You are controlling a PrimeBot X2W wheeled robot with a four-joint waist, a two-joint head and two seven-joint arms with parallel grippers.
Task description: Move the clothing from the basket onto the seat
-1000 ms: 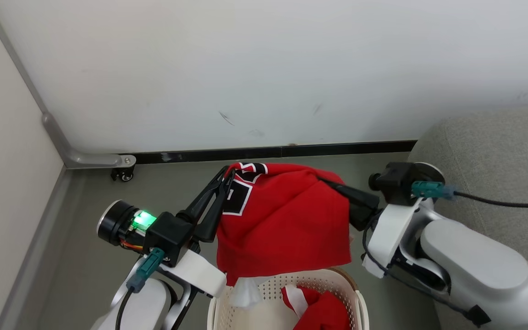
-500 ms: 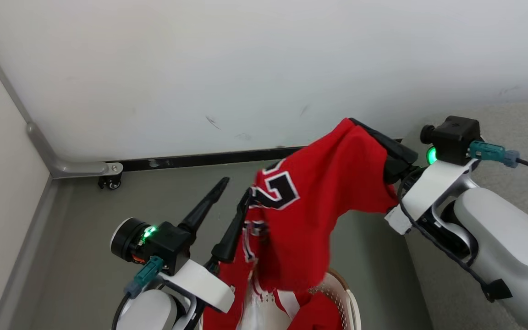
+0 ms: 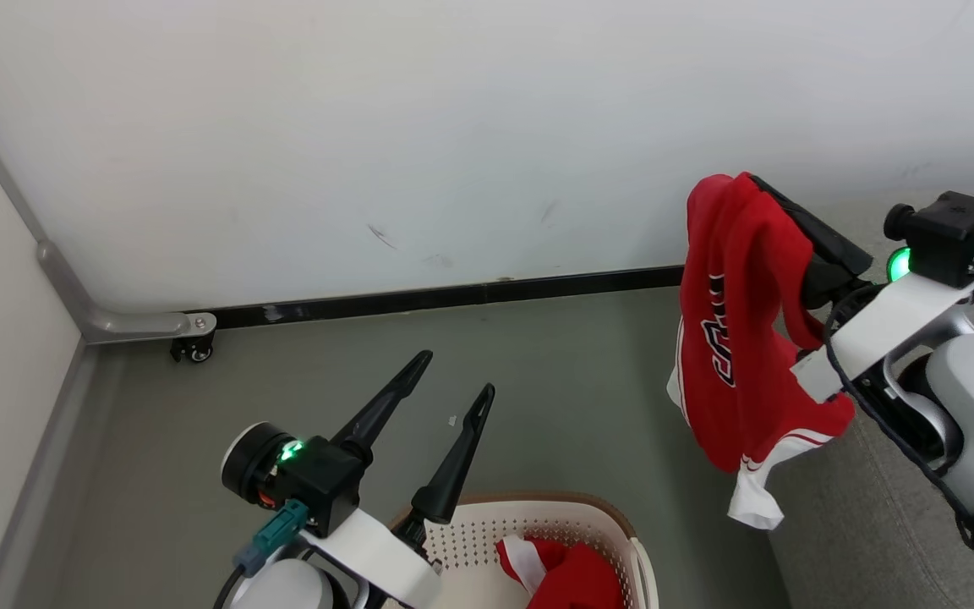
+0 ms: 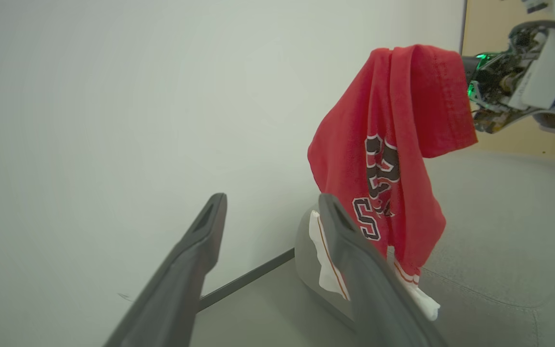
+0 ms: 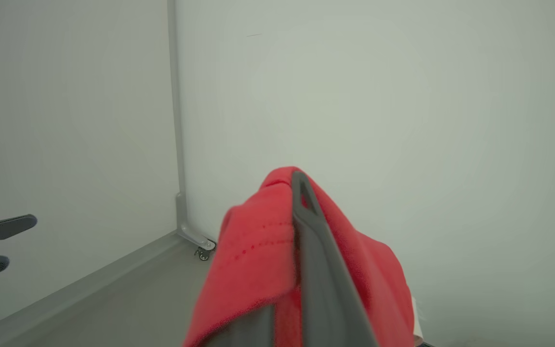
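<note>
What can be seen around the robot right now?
wall: one, white, behind everything
floor: one, grey, below the wall
skirting strip: one, black, along the wall's foot
small wheel: one, black, left corner
seat: one, light grey, right
basket: one, cream with brown rim, bottom middle
hanging jersey: one, red, in the air by the seat's edge
crumpled jersey: one, red and white, in the basket
left gripper: one, dark, open near the basket
right gripper: one, dark, shut on the hanging jersey

red jersey (image 3: 741, 338) (image 3: 576, 579) x2 | basket (image 3: 538, 499) x1 | grey seat (image 3: 859, 541) x1 | claw (image 3: 456, 372) (image 3: 770, 193) x2 | caster (image 3: 193, 348) x1
</note>
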